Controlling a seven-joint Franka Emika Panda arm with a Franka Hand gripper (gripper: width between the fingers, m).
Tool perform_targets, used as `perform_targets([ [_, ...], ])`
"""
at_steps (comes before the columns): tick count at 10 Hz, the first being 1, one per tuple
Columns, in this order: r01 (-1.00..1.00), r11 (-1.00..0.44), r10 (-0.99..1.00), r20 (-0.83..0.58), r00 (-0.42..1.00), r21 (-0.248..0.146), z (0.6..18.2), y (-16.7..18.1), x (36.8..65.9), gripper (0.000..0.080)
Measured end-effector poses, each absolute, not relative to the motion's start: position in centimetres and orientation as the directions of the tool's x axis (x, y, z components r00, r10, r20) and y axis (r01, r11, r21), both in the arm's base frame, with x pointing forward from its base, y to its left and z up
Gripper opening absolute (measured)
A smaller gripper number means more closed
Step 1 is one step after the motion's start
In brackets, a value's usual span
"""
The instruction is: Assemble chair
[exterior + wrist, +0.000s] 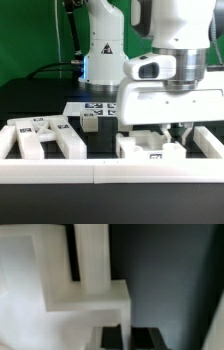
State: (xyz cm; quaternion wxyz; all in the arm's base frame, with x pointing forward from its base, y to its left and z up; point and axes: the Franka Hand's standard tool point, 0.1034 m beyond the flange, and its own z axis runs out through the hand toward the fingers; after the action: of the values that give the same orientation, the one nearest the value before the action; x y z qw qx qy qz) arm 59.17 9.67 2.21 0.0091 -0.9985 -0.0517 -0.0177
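Tool (173, 135) low over a chair part (140, 150). Pads (115, 336) nearly together, its thin white edge between them. Other chair parts (45, 135) sit well apart from it.

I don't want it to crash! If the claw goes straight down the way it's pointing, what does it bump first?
Most likely the black table top, sitting just beneath the claw; exact depth is hard to judge.
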Motion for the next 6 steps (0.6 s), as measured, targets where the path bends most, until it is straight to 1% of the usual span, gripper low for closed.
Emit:
perform_targets([
  [2, 0.106, -0.994, 0.105, 0.028, 0.994, -0.018, 2.4, 11.3, 59.9, 0.0032],
  [4, 0.099, -0.995, 0.099, 0.006, 0.995, -0.017, 2.3, 12.6, 60.0, 0.0032],
  [6, 0.075, -0.997, 0.075, -0.018, 0.997, -0.01, 2.4, 12.9, 60.0, 0.0032],
])
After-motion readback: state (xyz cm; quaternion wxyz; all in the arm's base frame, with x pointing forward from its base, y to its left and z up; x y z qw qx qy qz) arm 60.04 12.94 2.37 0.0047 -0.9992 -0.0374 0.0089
